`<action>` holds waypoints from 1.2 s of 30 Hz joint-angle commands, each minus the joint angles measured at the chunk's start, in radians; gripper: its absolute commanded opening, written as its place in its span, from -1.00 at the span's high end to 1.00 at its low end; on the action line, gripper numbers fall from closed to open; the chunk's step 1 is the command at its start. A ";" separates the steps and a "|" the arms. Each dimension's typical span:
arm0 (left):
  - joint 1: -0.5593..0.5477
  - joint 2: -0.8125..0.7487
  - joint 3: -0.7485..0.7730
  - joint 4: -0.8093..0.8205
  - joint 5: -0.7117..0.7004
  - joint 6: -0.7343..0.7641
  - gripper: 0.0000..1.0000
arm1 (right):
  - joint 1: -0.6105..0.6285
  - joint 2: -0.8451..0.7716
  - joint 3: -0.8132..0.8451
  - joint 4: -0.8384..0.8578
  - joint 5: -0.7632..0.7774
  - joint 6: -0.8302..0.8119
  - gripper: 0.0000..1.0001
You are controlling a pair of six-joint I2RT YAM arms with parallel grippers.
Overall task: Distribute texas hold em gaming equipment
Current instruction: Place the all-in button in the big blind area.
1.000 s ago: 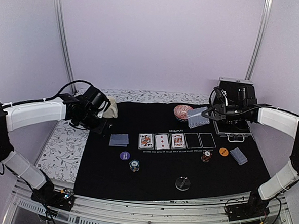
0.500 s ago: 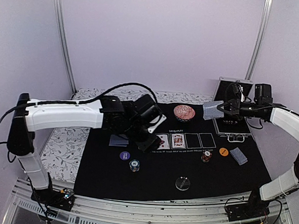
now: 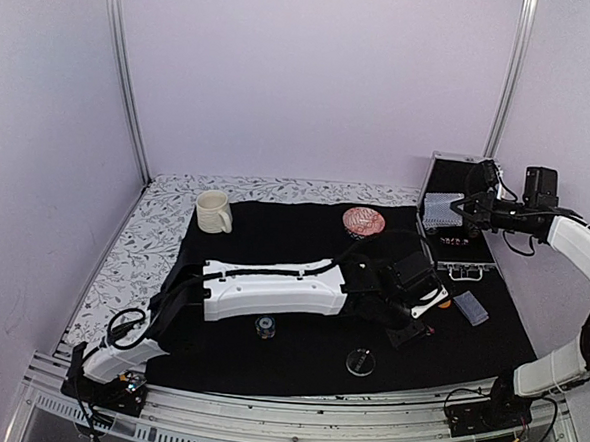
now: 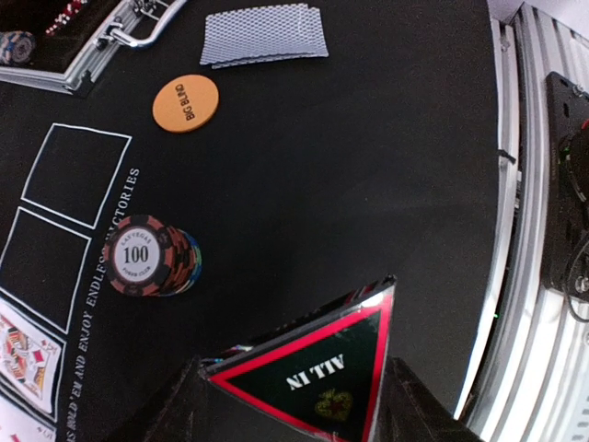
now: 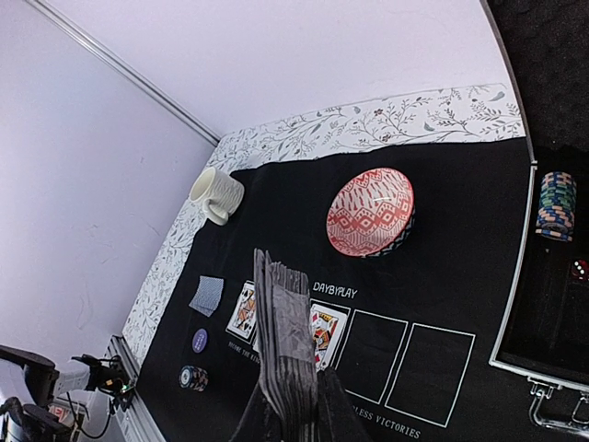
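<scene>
Triangle (image 4: 322,364) — black, red-edged, lettered ALL IN — sat clamped between the fingers of the left pincer (image 4: 299,405), over the black mat (image 4: 322,184) on the tabletop (image 3: 138,256); whether it touched the mat could not be told. Ahead of that pincer, leftward in its wrist view, stood a striped chip stack (image 4: 145,257) marked 100. Farther ahead lay an orange disc (image 4: 185,102), then a few face-down cards (image 4: 265,35). The right pincer (image 5: 290,410) gripped a deck (image 5: 283,331) edge-on, raised off the mat, the open metal case (image 5: 552,276) to its right. Ahead of it lay the red bowl (image 5: 371,211) and — farther left — the cream mug (image 5: 216,195).
</scene>
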 commanded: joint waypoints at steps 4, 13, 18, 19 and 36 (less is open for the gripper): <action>-0.037 0.041 -0.010 0.155 0.015 -0.015 0.16 | -0.002 -0.062 -0.047 0.020 -0.006 0.004 0.95; -0.044 0.159 0.050 0.270 -0.098 -0.030 0.18 | -0.001 -0.062 -0.053 0.018 -0.018 0.003 0.95; -0.052 0.185 0.052 0.414 -0.202 0.034 0.14 | -0.002 -0.056 -0.055 0.017 -0.025 0.002 0.95; -0.052 0.190 0.051 0.441 -0.212 0.040 0.14 | -0.002 -0.057 -0.056 0.016 -0.027 0.001 0.95; -0.054 0.272 0.027 0.586 -0.219 0.080 -0.18 | -0.002 -0.069 -0.063 0.009 -0.016 -0.005 0.95</action>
